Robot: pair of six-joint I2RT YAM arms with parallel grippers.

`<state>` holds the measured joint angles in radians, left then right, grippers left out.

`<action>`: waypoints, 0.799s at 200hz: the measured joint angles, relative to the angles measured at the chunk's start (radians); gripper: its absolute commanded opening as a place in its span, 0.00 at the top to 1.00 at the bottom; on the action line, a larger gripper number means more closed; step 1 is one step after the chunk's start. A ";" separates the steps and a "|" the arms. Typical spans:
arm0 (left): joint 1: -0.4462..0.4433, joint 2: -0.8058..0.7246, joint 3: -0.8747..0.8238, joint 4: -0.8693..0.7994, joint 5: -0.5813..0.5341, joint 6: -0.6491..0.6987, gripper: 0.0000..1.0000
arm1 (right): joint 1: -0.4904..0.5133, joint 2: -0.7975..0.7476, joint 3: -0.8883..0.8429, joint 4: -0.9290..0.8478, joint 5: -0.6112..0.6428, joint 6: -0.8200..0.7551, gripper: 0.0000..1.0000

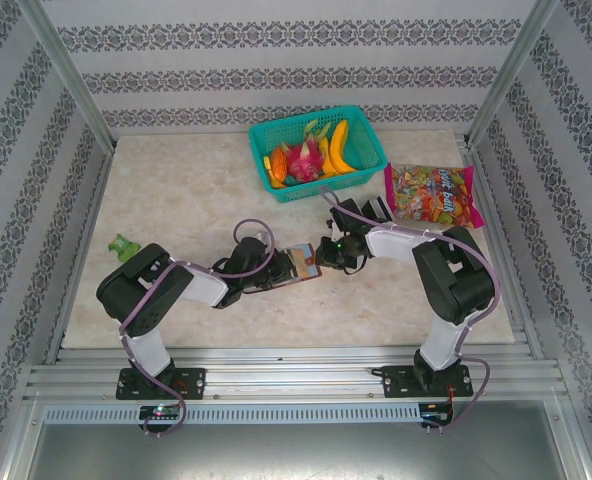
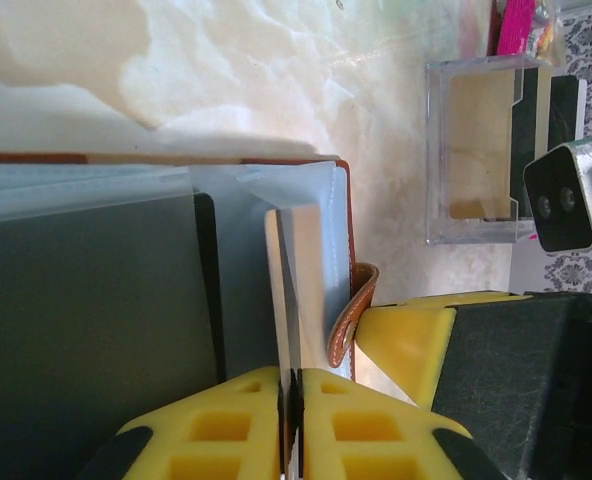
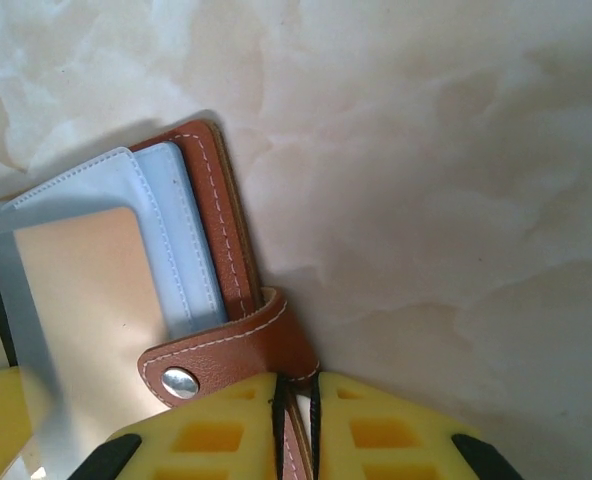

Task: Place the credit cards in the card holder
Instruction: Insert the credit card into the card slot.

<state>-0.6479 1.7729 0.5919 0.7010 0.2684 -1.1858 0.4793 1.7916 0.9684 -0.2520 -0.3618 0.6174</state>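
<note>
Two robot arms met at the middle of a pale, marble-patterned table (image 1: 196, 190), both clamped on what lay there: a small brown card holder (image 3: 238, 270), open on the tabletop.

The right gripper (image 3: 296, 400) had its yellow fingers (image 3: 396, 440) pressed close together on the holder's brown edge, just below the snap tab (image 3: 246, 345). The tab's silver stud (image 3: 181, 382) faced the wrist camera.

The left gripper (image 2: 288, 385) was closed to a sliver on a thin tan card (image 3: 86, 310). From the left wrist the card appeared edge-on, standing up from the holder's grey-blue pages. From the right wrist its tan face lay across the grey-blue slots (image 3: 191, 240), with a clear sleeve overlapping part of it (whether the card sat inside a slot could not be told).

A dark card (image 2: 86, 330) sat flat in the holder under a translucent sleeve, on the left of the left wrist view.

An open-sided clear plastic box (image 2: 481, 150) lay on the table beyond the holder's stitched edge, apart from it and near the right arm's wrist camera.

At the table's far edge stood a teal basket (image 1: 259, 155) of toy fruit, a yellow banana (image 1: 341, 145) among it. A bright bag of sweets (image 1: 434, 195) lay just to the basket's right. A small green object (image 1: 124, 246) sat alone near the left edge, well apart from the holder.
</note>
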 measured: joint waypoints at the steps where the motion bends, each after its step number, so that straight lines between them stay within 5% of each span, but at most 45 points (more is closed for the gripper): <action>1: 0.000 0.000 0.000 0.000 0.000 0.002 0.75 | 0.000 0.000 0.000 0.001 0.000 0.000 0.84; 86: 0.000 -0.090 0.003 -0.168 -0.019 0.019 0.73 | 0.001 0.001 -0.009 0.023 -0.022 0.004 0.83; 160: 0.000 -0.115 -0.010 -0.222 -0.037 0.026 0.94 | 0.001 0.003 -0.009 0.025 -0.029 0.004 0.83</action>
<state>-0.6479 1.6581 0.5819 0.4789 0.2317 -1.1599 0.4801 1.7947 0.9596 -0.2272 -0.3912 0.6212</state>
